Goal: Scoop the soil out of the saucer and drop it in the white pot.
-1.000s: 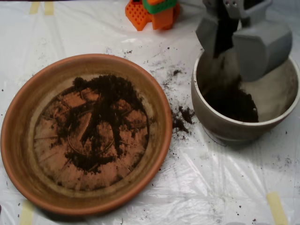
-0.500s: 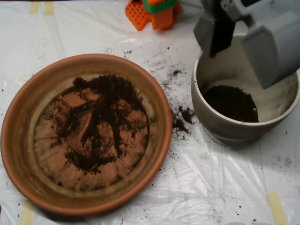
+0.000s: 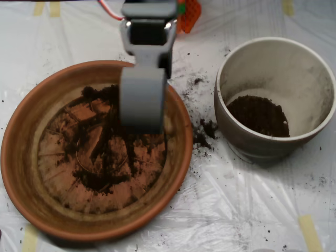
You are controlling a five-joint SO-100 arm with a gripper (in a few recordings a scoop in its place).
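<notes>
The terracotta saucer (image 3: pixel 21 157) lies at the left, with dark soil (image 3: pixel 107 157) spread thinly over its ridged base. My grey scoop (image 3: pixel 140 105) hangs over the upper right part of the saucer, just inside the rim, and hides the soil beneath it. The white pot (image 3: pixel 315 79) stands at the right, apart from the scoop. A mound of soil (image 3: pixel 258 115) lies in the pot's bottom, against its left and near side.
Spilled soil crumbs (image 3: pixel 202 134) lie on the white plastic sheet between saucer and pot. An orange block (image 3: pixel 190 13) sits at the top edge behind the arm. Tape strips (image 3: pixel 310 231) mark the sheet's corners.
The scoop has swung left from above the white pot to above the saucer. The pot's inside is now fully visible, with its soil mound unchanged.
</notes>
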